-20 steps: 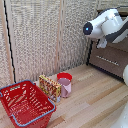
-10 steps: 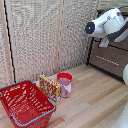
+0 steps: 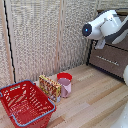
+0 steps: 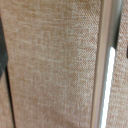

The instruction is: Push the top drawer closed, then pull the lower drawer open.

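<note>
The dark brown dresser stands at the exterior view's right. Its lower drawer (image 3: 111, 62) shows a thin silver bar handle and looks closed. Just above, the top drawer (image 3: 121, 45) is mostly covered by my white arm (image 3: 102, 25), so I cannot tell how far out it stands. The arm hovers in front of the dresser's upper part, and its body hides the fingers there. In the wrist view, my gripper (image 4: 64, 52) shows only as dark blurred shapes at both side edges, wide apart with nothing between them. It faces a beige woven panel (image 4: 50, 65) with a pale strip (image 4: 104, 65).
A red plastic basket (image 3: 25, 102) sits on the wooden table top at the exterior view's lower left. Beside it are a patterned box (image 3: 50, 86) and a pink cup with a red cup just behind it. Woven beige panels (image 3: 40, 40) form the back wall.
</note>
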Robot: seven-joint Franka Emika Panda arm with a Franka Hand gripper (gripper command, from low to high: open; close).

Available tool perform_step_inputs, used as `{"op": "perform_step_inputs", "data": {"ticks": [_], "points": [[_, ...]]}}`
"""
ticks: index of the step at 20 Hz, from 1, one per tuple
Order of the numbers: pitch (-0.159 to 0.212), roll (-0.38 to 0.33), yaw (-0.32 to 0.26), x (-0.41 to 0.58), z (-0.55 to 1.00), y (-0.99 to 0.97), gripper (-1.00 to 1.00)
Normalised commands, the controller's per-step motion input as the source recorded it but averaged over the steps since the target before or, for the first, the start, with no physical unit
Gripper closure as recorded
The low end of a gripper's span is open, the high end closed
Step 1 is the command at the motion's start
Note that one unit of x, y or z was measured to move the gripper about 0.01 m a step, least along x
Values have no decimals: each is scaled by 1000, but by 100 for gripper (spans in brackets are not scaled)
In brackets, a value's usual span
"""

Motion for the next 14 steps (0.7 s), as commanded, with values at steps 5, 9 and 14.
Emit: {"op": "perform_step_inputs", "data": {"ticks": [5, 9, 14], "points": [[44, -63, -26, 118, -170, 374, -100], [29, -88, -119, 259, -233, 166, -100], [9, -90, -142, 465, -285, 13, -100]]}}
